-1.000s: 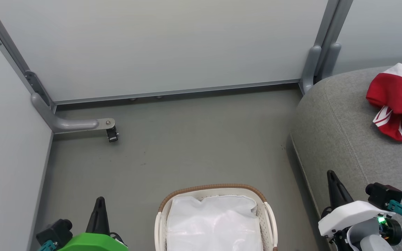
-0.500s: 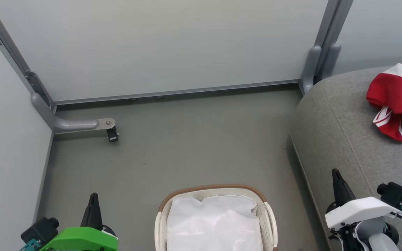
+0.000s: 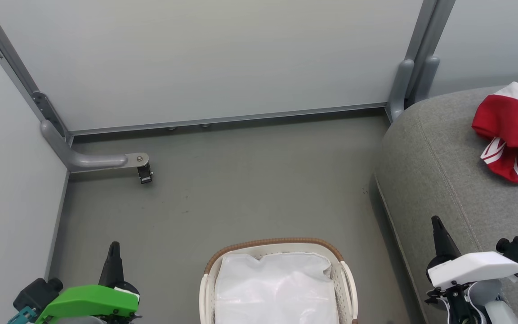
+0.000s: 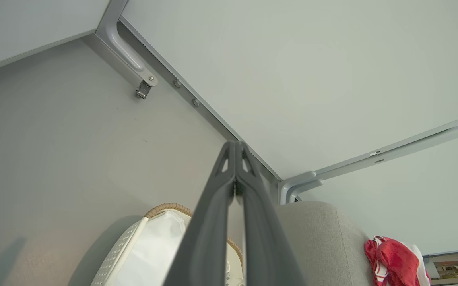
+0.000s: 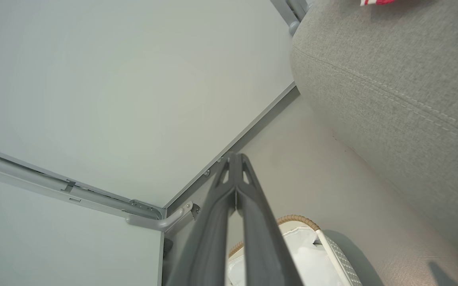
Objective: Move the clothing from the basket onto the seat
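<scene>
Red and white clothing (image 3: pixel 513 128) lies bunched on the grey seat (image 3: pixel 439 171) at the right edge of the head view; the clothing (image 4: pixel 392 262) also shows on the seat (image 4: pixel 320 238) in the left wrist view. The white basket (image 3: pixel 277 245) with its brown rim stands on the floor at bottom centre, holding just the white liner (image 3: pixel 274 288). My left gripper (image 3: pixel 114 247) is shut and empty, left of the basket. My right gripper (image 3: pixel 436 222) is shut and empty, over the seat's front edge. Both wrist views show the fingers (image 4: pixel 235 159) (image 5: pixel 235 167) pressed together.
Pale partition walls (image 3: pixel 205 58) with grey metal frames close off the back and left. A bracket with a small black caster (image 3: pixel 144 173) juts onto the grey floor (image 3: pixel 250 180) at the left. A grey post (image 3: pixel 403 85) stands by the seat's far corner.
Both grippers have moved outward, the left one further left, the right one further right. The basket, liner and clothing have stayed where they were.
</scene>
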{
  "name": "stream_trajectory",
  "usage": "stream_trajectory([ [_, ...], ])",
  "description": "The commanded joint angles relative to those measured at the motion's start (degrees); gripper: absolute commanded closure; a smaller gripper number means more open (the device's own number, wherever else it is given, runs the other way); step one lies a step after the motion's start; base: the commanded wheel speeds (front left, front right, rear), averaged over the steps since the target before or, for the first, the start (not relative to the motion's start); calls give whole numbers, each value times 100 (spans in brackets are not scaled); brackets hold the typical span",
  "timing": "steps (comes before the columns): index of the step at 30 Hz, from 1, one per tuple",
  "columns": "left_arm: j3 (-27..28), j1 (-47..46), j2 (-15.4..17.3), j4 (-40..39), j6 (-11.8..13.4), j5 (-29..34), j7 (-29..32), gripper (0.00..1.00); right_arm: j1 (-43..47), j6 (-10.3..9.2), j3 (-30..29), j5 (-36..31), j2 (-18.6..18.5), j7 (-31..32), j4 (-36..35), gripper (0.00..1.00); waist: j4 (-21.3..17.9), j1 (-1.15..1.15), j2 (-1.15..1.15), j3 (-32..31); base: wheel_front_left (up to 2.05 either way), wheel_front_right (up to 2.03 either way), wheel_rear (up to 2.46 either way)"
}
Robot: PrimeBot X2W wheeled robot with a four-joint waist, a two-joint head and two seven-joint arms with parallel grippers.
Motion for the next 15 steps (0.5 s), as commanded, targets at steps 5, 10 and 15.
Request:
stream_trajectory([
  [5,103,-204,12,-92,-69,-389,112,100,-53,-3,-53,461,-39,109,-124,100,1,0,28,-2,0,0,0],
  [10,169,-233,13,-116,-100,-681,200,100,-52,-3,-83,796,-42,199,-158,100,2,0,31,-3,0,0,0],
  [15,224,-261,14,-137,-119,-947,283,100,-51,-3,-110,1100,-45,279,-191,100,3,0,34,-5,0,0,0],
])
